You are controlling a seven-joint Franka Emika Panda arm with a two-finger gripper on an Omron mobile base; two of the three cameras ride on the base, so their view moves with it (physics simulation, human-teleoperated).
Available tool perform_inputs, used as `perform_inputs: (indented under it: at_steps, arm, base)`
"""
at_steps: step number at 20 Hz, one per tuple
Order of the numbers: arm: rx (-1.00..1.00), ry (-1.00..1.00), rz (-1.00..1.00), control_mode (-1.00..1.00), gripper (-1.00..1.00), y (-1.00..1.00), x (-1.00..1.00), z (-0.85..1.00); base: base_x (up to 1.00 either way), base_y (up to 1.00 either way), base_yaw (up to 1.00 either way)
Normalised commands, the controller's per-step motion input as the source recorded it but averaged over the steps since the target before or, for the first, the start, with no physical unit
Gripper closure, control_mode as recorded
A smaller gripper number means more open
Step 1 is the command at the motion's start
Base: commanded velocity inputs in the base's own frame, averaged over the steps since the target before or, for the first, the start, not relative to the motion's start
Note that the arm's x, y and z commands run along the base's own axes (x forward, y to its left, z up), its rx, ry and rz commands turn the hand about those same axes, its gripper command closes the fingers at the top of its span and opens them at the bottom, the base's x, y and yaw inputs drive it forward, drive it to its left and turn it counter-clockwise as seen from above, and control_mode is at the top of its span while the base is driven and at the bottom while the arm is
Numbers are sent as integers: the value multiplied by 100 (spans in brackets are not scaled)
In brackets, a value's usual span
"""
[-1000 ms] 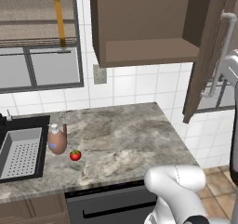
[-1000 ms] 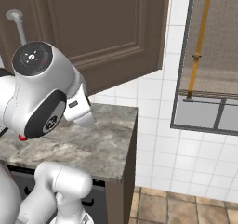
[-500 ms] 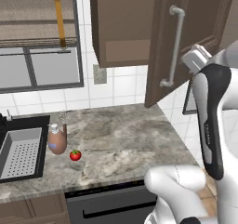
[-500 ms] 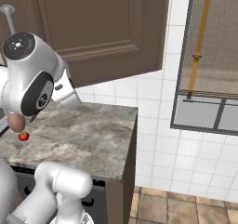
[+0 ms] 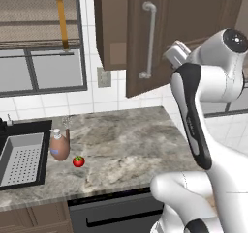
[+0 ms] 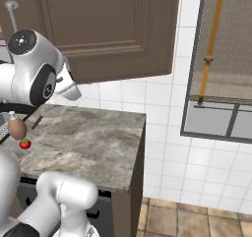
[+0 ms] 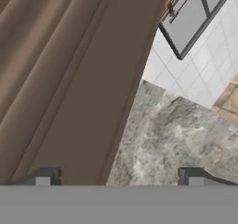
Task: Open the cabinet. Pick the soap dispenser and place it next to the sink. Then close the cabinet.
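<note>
1. My fingers (image 7: 116,176) stand wide apart and hold nothing; in the hand view their two dark tips rise at the bottom, one before the brown wood, the other before the grey stone.
2. The cabinet (image 5: 189,34) hangs on the wall above the worktop (image 5: 126,145). In the left base view its door is swung out partway, with a strip of the inner side wall showing at its left.
3. The long silver bar handle (image 5: 149,38) runs upright down the door's face, near its left edge in the left base view.
4. My hand is raised beside the door, to the right of the handle in the left base view. Whether it touches the wood I cannot tell.
5. In the hand view the door's panelled face (image 7: 69,74) fills the left side, slanting; the marbled worktop lies below it at the right, and white wall tiles and a window frame (image 7: 195,18) sit at the upper right.
6. The soap dispenser (image 5: 59,145) stands upright on the worktop, just beside the sink (image 5: 24,157), at the basin's right rim. Its white pump top is up and the pale blue label faces forward.
7. A small red tomato (image 5: 78,161) lies on the worktop near the dispenser, to its front right, apart from it.
8. In the right base view the dispenser and tomato appear at the far left edge, clear of my arm.
</note>
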Motion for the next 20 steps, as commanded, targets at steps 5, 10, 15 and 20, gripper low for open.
perform_inputs:
  at_steps: [5, 10, 15, 20]
  arm:
    - [0, 5, 0, -100, -100, 8, 91, 0]
    - [0, 6, 0, -100, -100, 5, 91, 0]
    - [0, 9, 0, -100, -100, 2, 88, -1]
    - [0, 12, 0, -100, -100, 0, 76, -8]
  base:
    - [0, 0, 0]
    - [0, 0, 0]
    - [0, 0, 0]
    - [0, 0, 0]
